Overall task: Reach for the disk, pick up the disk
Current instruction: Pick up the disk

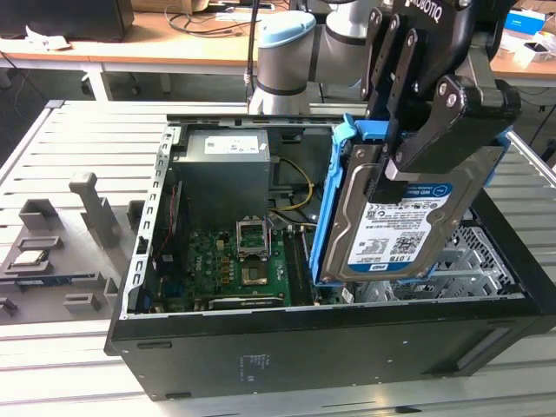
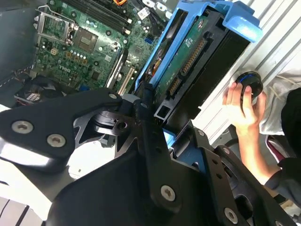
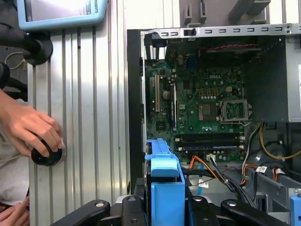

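the claw [image 1: 408, 161] is closed on the disk [image 1: 404, 230], which hangs tilted, label outward, above the open computer case [image 1: 287, 339], apart from its floor; so the reach looks done and the pick-up is, i judge, nearly complete. in both wrist views the blue rail [image 3: 164, 183] of the disk sits between the black fingers. behind it lies the green circuit board [image 1: 243, 265]. a hand [image 3: 30, 129] rests on a black knob [image 3: 46, 155] on the desk [image 3: 89, 117] beside the case. where exactly the fingertips press is hidden.
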`<state>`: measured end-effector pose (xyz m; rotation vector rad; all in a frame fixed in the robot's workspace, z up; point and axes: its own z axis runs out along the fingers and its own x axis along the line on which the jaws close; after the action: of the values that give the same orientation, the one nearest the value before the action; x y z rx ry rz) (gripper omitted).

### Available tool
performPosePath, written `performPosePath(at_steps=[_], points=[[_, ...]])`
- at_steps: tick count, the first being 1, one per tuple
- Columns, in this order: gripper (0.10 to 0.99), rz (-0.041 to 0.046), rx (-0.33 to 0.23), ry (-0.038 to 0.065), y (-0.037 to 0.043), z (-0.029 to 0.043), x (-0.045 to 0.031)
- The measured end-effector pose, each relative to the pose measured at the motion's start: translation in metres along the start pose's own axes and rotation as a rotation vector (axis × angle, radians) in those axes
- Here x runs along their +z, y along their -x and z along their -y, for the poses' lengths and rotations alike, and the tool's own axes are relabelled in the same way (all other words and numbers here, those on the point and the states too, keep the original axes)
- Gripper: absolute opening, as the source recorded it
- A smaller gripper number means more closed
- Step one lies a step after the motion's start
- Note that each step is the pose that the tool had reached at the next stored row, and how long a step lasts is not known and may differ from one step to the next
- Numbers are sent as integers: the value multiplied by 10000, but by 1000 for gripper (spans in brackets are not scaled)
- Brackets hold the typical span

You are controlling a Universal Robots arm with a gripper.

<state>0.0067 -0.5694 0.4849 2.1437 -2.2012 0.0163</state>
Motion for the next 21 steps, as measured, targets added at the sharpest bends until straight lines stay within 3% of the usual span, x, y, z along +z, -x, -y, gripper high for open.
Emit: performPosePath(at_steps=[15,18,19,21], points=[[365,-60,0,-1,17,351,0],[365,-60,-1,-1,19,382,2],[365,-48,-1,-1,19,388,3],[365,248,-13,6,19,401,2]])
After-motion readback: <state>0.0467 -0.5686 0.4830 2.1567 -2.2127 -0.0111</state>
